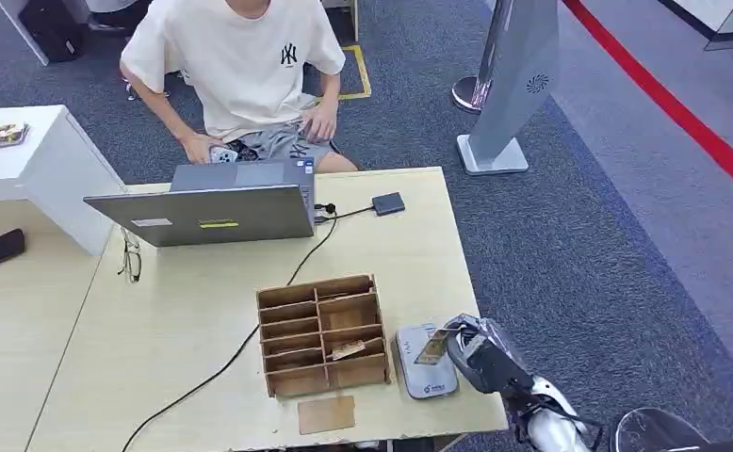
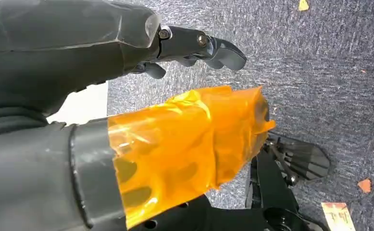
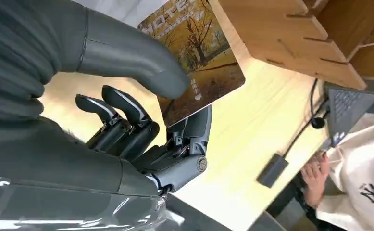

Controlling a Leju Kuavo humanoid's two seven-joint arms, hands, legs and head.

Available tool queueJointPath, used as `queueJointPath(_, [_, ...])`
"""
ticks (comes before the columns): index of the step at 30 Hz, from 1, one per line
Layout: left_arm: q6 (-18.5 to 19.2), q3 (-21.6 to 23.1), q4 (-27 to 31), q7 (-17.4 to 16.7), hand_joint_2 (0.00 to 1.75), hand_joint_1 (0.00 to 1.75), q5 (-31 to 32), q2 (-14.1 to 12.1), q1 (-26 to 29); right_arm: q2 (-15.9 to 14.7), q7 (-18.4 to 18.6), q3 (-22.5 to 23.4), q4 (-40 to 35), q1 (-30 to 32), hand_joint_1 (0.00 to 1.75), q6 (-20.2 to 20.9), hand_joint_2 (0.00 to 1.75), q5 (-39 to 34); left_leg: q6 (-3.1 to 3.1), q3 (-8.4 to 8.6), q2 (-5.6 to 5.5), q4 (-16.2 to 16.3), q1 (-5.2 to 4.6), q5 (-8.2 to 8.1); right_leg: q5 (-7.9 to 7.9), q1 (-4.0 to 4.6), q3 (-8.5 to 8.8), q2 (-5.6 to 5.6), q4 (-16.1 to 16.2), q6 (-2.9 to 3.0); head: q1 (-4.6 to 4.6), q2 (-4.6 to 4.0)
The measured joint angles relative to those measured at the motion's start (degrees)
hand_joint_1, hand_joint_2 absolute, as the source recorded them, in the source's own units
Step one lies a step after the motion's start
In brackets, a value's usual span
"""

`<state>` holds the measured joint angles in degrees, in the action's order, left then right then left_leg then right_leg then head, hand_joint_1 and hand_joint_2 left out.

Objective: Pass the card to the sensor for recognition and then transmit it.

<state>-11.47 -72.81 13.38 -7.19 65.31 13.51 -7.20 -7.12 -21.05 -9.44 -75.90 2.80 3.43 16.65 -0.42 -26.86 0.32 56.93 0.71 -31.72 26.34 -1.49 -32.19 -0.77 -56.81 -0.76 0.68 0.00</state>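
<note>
Right hand (image 1: 480, 356) pinching card (image 1: 431, 347) between thumb and fingers, just above grey sensor (image 1: 424, 375) at near table (image 1: 184, 320) edge, left hand (image 2: 127, 110) with fingers loosely extended, holding nothing, wooden organizer (image 1: 322, 333) beside sensor, laptop (image 1: 207, 207) farther back, seated person (image 1: 245, 66) beyond.

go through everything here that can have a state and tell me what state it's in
Card: pinched in the right hand, over the reader.
Right hand: holds the card.
Left hand: holds nothing, hangs over the carpet.
Reader: flat on the table, beside the organizer.
Organizer: upright, a card in one slot.
Laptop: open.
</note>
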Motion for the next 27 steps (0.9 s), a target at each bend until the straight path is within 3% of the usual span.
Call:
queueJointPath(4, [0.15,0.0,0.0,0.09,0.0,0.0,0.0,-0.02,0.0,-1.95,0.33,0.0,-2.19,-1.05,1.75,1.84,1.75,-0.04,0.0,0.0,0.0,0.01,0.0,0.0,0.0,0.0,0.0,0.0,0.0,0.0,0.0,0.0])
queueJointPath(15, [0.17,-0.02,0.0,0.11,0.0,0.0,0.0,0.0,0.0,-3.74,0.63,-1.25,-4.94,-2.49,1.75,3.52,1.75,1.06,0.0,0.0,0.0,0.0,0.01,0.0,0.0,0.01,0.0,0.0,-0.02,0.0,0.0,0.0])
queueJointPath(27, [0.17,0.0,0.0,0.02,0.0,0.0,0.24,0.0,-0.03,-5.91,4.83,-12.42,-4.92,-5.17,1.75,0.13,1.75,12.79,0.0,0.01,0.0,0.0,0.01,0.0,0.0,0.01,0.0,0.0,-0.02,0.0,0.0,0.0])
